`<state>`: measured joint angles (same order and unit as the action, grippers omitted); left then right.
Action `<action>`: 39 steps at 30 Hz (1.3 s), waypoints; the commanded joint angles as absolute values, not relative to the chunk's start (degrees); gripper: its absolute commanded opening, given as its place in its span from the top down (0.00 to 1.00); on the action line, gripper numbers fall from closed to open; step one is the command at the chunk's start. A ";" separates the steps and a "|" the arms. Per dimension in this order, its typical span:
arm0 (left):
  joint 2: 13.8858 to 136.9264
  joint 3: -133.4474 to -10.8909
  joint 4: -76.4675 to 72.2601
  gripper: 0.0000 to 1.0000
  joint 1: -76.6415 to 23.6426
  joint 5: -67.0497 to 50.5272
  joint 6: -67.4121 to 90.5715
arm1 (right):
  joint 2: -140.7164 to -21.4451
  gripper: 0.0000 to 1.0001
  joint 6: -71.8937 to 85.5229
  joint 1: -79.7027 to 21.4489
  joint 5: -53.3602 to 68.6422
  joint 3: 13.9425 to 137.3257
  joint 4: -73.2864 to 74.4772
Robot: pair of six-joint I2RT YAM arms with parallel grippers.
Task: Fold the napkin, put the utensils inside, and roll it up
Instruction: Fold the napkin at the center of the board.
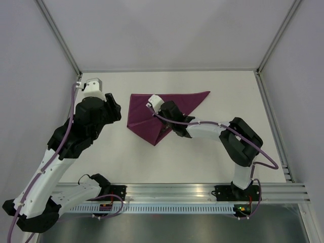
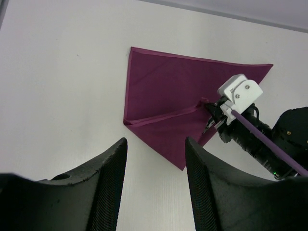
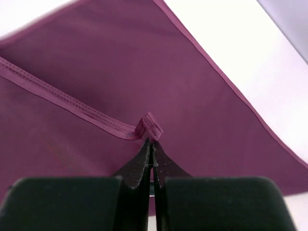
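Right gripper [image 3: 151, 149]: jaws fully closed, pinching a small bunched tuck of the hem corner [image 3: 150, 126] of the napkin [image 3: 144, 62]. It is a thin bite, only the stitched edge between the tips. From that pinch the hem runs off to the left across the cloth, so I read one flap as lying over the layer beneath, with the fold only partly made. The napkin sits on the white table [image 1: 202, 152] towards the far middle, an uneven triangle with a point reaching right and another pointing near. The left gripper [image 2: 155, 140] hangs just left of the cloth with its jaws apart and nothing in them. No utensils show in any view. Judgement for the fold: carry the corner low and slowly so that this thin bite does not slip. Pull along the line of the hem so the flap stays taut and flat, and aim the corner at the matching edge before I let go. If the lower layer starts to drag, I should bring the left gripper down on the left crease to pin it. Risk: the cloth slides as a whole instead of folding.
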<state>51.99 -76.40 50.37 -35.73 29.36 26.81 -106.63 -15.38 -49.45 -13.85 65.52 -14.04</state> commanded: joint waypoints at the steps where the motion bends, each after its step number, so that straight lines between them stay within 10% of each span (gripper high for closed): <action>1: 52.56 -75.41 45.62 0.43 -35.60 27.16 24.70 | -104.24 0.96 -13.71 -46.24 -13.97 64.34 -13.10; 39: 55.28 -70.49 39.99 0.42 -35.68 21.71 23.91 | -106.87 0.91 -8.62 -33.66 -9.67 63.54 -4.06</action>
<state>55.37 -70.83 42.65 -35.73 23.09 26.02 -106.63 -10.81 -34.50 -11.03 60.86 -7.11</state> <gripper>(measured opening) 0.573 0.078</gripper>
